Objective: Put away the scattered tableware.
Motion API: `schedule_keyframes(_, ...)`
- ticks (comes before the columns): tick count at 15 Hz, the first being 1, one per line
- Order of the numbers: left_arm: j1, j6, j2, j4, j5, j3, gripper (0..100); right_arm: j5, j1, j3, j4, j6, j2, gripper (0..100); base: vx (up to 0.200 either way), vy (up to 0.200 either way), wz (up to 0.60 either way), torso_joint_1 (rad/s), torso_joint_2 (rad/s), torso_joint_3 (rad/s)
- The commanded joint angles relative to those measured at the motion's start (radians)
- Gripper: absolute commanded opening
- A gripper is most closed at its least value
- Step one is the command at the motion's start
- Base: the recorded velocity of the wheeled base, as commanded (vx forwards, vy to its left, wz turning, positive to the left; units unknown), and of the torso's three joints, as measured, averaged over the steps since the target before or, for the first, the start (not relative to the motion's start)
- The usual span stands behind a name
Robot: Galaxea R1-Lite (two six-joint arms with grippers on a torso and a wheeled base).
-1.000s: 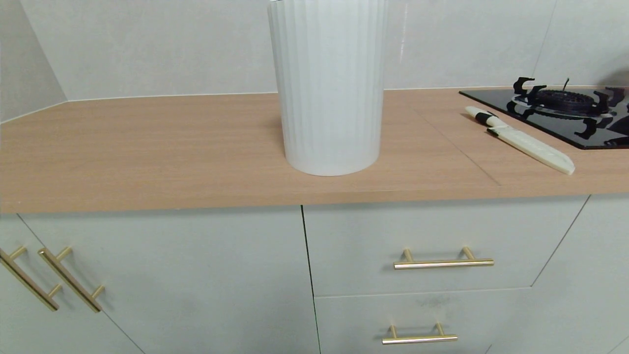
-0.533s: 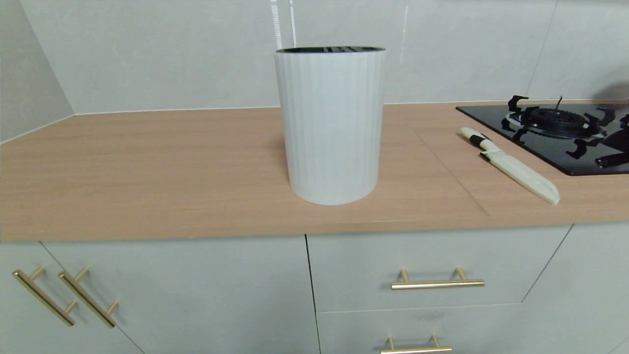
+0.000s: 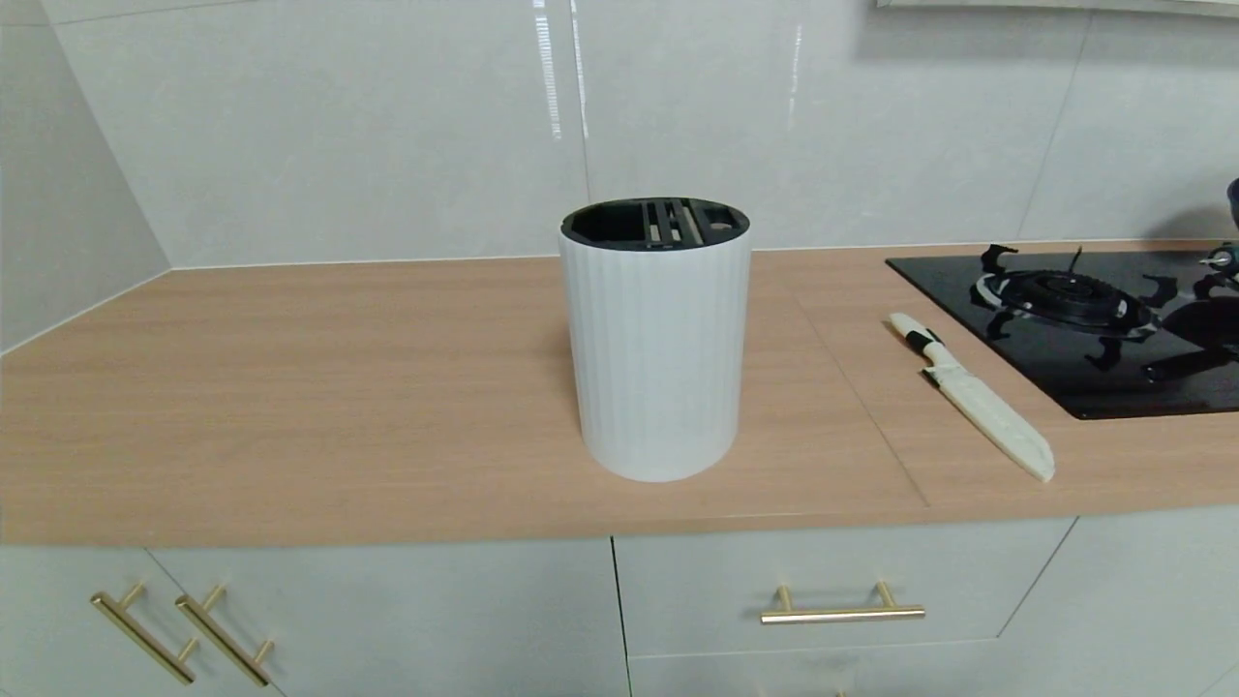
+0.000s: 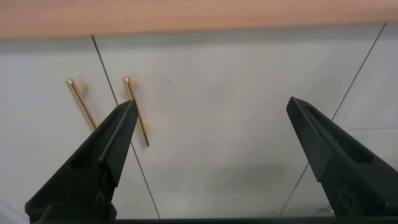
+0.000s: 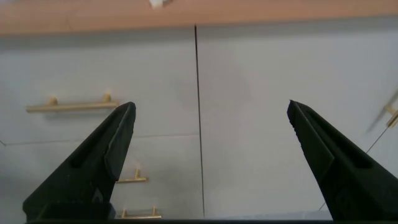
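**Knife [image 3: 971, 395] loose on the worktop [image 3: 290, 407]**

Knife lies flat, pale blade, black band on the handle. It sits just beside the black gas hob [image 3: 1074, 324] and well apart from the knife block [image 3: 658, 358]. Blade tip points toward the front edge. Block stands upright mid-counter: white, ribbed, black slotted top.

Left gripper [image 4: 211, 104] is spread wide and empty, facing cabinet doors [image 4: 236, 93] with brass handles [image 4: 137, 112]. Right gripper [image 5: 211, 107] is also wide and empty, before the drawer fronts [image 5: 124, 68].

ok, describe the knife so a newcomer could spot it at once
On the wooden countertop, look between the tall white ribbed holder and the black gas hob on the right. The knife lies flat just beside the hob, handle toward the wall, tip toward the counter's front edge. Unlike them it is slim and cream, with a black band on the handle.
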Motion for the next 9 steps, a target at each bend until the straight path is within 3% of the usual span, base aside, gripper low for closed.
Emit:
schedule_keyframes(1, 0.000, 0.000, 0.000, 0.000, 0.000, 0.000, 100, 0.000, 0.002, 0.000, 0.000, 0.000, 0.002, 100, 0.000, 0.000, 0.00, 0.168, -0.47, -0.300)
schedule_keyframes(9, 0.000, 0.000, 0.000, 0.000, 0.000, 0.000, 100, 0.000, 0.002, 0.000, 0.000, 0.000, 0.002, 100, 0.000, 0.000, 0.00, 0.196, -0.49, -0.306)
